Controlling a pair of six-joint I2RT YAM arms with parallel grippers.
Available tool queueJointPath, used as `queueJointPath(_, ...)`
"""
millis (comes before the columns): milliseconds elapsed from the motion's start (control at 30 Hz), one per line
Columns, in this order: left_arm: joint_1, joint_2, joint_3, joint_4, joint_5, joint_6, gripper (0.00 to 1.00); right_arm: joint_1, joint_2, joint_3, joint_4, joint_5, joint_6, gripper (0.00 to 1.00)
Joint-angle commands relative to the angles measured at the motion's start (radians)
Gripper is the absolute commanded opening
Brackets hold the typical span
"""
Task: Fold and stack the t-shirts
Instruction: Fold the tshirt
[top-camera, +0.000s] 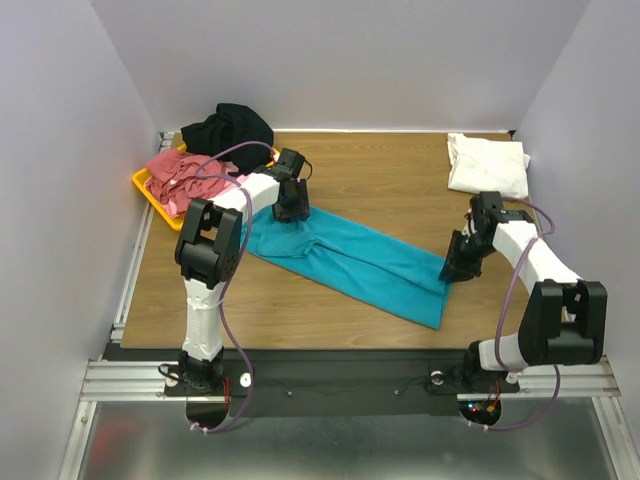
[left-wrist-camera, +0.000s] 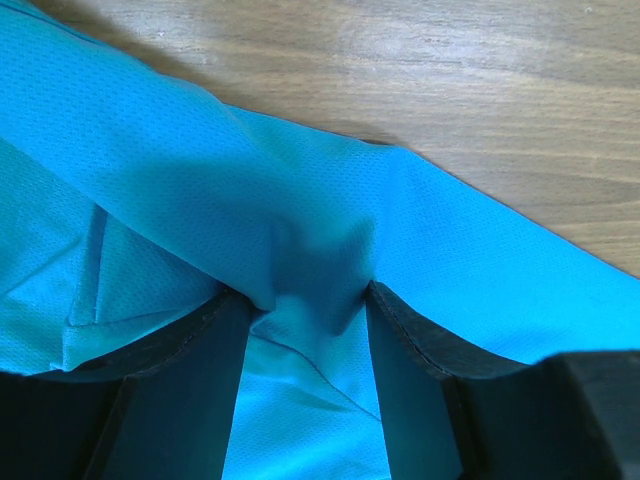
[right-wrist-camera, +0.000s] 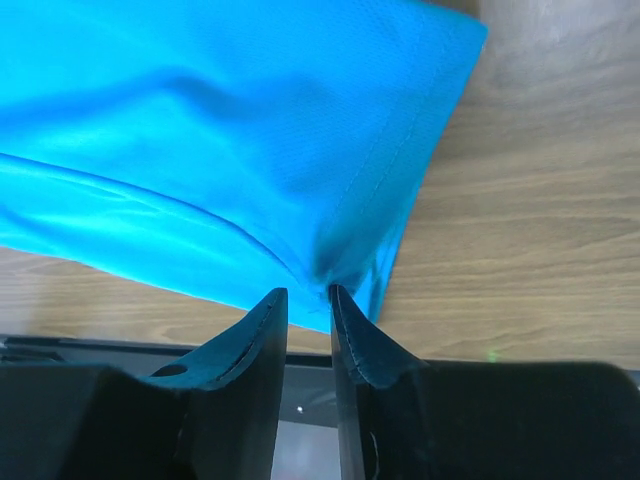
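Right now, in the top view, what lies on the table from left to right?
yellow tray → red shirt → black shirt → left gripper → teal shirt → right gripper → white shirt

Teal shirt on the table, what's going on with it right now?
The teal shirt lies folded into a long strip across the table, an arm at each end. The left hand has cloth bunched between its fingers. The right hand sits at the other end's edge, fingers slightly apart. A white shirt lies folded at the far right.
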Motion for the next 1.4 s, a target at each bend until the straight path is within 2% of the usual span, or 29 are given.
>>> queueJointPath(0, 0.010, -0.015, 0.027, -0.066, -0.022, 0.022, 0.61, -0.005, 0.028, 0.116, -0.002, 0.020, 0.002, 0.30)
queueJointPath(167, 0.016, -0.021, 0.033, -0.088, -0.037, 0.036, 0.61, -0.005, 0.085, 0.257, 0.007, 0.017, 0.008, 0.31)
queueJointPath(367, 0.025, -0.066, -0.015, -0.097, -0.055, 0.044, 0.61, -0.005, 0.131, 0.300, 0.026, -0.019, 0.009, 0.32)
queueJointPath(600, 0.034, -0.110, -0.029, -0.100, -0.071, 0.042, 0.61, -0.005, 0.169, 0.182, 0.125, -0.133, -0.008, 0.34)
queueJointPath(733, 0.034, -0.098, 0.004, -0.112, -0.059, 0.041, 0.61, -0.005, 0.219, 0.098, 0.179, -0.145, -0.014, 0.34)
queueJointPath(867, 0.034, -0.086, 0.008, -0.108, -0.049, 0.037, 0.61, -0.005, 0.272, 0.053, 0.211, -0.112, -0.035, 0.33)
queueJointPath(1133, 0.033, -0.077, 0.002, -0.089, -0.023, 0.036, 0.61, -0.011, 0.394, 0.102, 0.248, 0.086, 0.000, 0.33)
queueJointPath(1300, 0.025, -0.077, 0.004, -0.077, -0.002, 0.033, 0.61, -0.097, 0.418, 0.110, 0.247, 0.137, 0.014, 0.33)
queueJointPath(1367, 0.011, -0.078, 0.011, -0.072, 0.040, 0.031, 0.68, -0.162, 0.398, 0.110, 0.245, 0.149, 0.014, 0.33)
